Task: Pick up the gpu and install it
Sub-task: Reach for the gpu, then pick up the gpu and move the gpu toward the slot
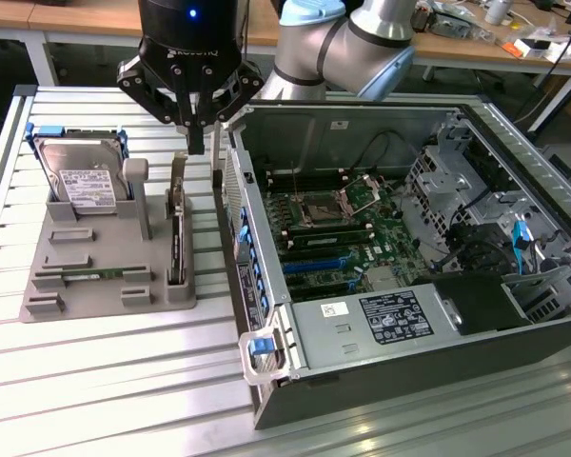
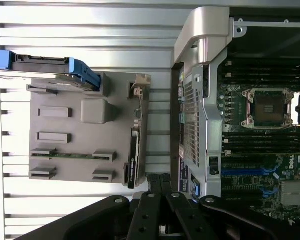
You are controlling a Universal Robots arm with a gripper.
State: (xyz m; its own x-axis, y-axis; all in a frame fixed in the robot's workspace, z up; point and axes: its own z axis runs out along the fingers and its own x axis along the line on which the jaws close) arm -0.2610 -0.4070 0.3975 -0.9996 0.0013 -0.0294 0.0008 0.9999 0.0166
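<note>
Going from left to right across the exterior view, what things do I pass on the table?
Hard drive → gpu → motherboard

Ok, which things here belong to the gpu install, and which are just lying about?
Job in hand: gpu, standing in the grey holder; open computer case; tool, shut, near the gpu.
Lying about: hard drive; memory stick.

ROBOTIQ, upside down, on gripper; DELL on motherboard; labels elsewhere illegible.
</note>
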